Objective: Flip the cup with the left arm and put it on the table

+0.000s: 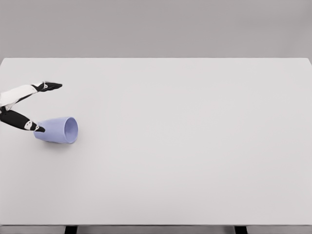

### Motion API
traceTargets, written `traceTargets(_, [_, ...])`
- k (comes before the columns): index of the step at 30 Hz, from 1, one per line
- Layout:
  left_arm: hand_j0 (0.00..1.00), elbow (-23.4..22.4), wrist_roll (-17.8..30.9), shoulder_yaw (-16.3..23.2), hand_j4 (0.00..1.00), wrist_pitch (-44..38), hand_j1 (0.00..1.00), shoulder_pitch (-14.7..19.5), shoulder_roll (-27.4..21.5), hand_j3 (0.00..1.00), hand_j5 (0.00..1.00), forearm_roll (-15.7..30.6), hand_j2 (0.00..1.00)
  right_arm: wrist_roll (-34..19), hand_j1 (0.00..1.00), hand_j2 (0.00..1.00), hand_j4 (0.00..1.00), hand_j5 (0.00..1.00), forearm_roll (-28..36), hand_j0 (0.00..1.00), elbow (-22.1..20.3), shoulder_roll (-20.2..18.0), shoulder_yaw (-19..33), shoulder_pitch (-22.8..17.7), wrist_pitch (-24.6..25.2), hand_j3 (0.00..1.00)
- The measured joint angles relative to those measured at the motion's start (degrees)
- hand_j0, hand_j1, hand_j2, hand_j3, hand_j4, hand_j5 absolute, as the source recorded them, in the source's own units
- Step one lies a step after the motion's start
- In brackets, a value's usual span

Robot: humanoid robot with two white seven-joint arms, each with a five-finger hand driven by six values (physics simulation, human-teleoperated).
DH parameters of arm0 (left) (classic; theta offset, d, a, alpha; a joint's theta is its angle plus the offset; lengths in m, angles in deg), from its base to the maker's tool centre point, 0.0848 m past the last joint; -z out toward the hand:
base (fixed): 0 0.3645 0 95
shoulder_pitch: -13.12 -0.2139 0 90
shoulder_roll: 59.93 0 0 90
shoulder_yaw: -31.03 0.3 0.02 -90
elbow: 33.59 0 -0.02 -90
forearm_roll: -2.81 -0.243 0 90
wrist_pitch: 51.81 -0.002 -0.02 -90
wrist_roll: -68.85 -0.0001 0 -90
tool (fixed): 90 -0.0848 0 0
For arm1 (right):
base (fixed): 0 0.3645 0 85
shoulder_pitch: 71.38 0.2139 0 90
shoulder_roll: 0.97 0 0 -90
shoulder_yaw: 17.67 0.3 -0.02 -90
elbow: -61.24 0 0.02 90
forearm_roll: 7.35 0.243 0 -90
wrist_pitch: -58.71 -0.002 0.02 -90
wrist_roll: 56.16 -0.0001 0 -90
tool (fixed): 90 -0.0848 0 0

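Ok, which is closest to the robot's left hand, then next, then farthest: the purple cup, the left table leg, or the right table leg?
From the left hand, in the head view:
1. Purple cup, lying on its side right beside the hand.
2. Left table leg, at the bottom edge, left of the middle.
3. Right table leg, at the bottom edge, far right.

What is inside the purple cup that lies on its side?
The cup lies on the table, its mouth toward the right. The part of the inside that shows is bare purple wall. The deeper end is hidden. The left hand is at its base.
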Motion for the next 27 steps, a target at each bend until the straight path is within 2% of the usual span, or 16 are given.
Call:
traceTargets(5, [1.00,-0.1,0.0,1.1,1.00,-1.4,1.00,-0.9,0.0,1.00,1.00,-1.3,1.00,0.0,1.00,1.00,1.00,1.00,0.0,1.00,0.0,0.0,0.0,0.0,0.0,1.00])
traceTargets(11, [1.00,-0.1,0.0,1.6,1.00,-6.8,1.00,-0.8,3.2,1.00,1.00,-7.0,1.00,0.0,1.00,1.00,1.00,1.00,0.0,1.00,0.0,0.0,0.0,0.0,0.0,1.00])
traceTargets(22, [1.00,-0.2,0.0,5.1,1.00,-10.6,1.00,-0.6,4.5,1.00,1.00,-9.1,1.00,0.0,1.00,1.00,1.00,1.00,0.0,1.00,0.0,0.0,0.0,0.0,0.0,1.00])
traceTargets(27, [1.00,-0.3,0.0,5.6,1.00,-11.8,1.00,-0.4,7.0,1.00,1.00,-12.3,1.00,0.0,1.00,1.00,1.00,1.00,0.0,1.00,0.0,0.0,0.0,0.0,0.0,1.00])
